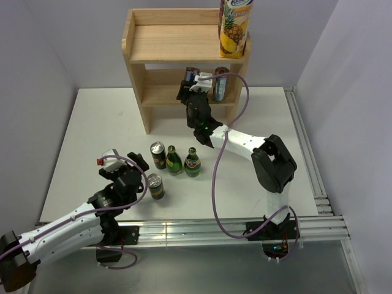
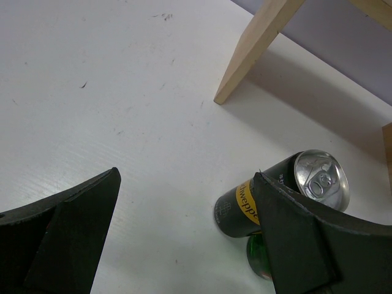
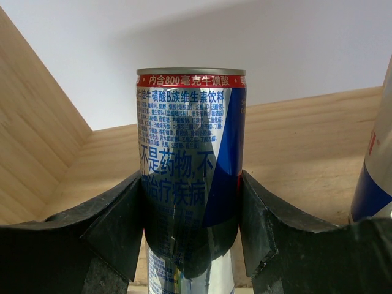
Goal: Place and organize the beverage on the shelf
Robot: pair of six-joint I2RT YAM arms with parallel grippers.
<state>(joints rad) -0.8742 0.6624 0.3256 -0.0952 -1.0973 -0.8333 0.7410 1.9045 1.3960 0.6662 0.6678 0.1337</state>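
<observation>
The wooden shelf (image 1: 171, 43) stands at the back of the table. My right gripper (image 1: 191, 90) reaches into its lower tier, shut on an upright silver-and-blue can (image 3: 191, 122), its pads (image 3: 131, 214) pressed on both sides. A second similar can (image 1: 221, 84) stands just to the right on the same tier. A pineapple juice carton (image 1: 234, 27) stands on the top board's right end. My left gripper (image 1: 138, 173) hovers open over the table with nothing between its fingers (image 2: 73, 226). A black-and-yellow can (image 2: 282, 196) shows past the right finger.
On the table stand two black cans (image 1: 158, 155) (image 1: 155, 186) and two green bottles (image 1: 174, 160) (image 1: 193, 162), grouped ahead of my left arm. The shelf's front leg (image 2: 251, 52) is beyond them. Walls close in on three sides, and a metal rail (image 1: 309, 159) runs along the right.
</observation>
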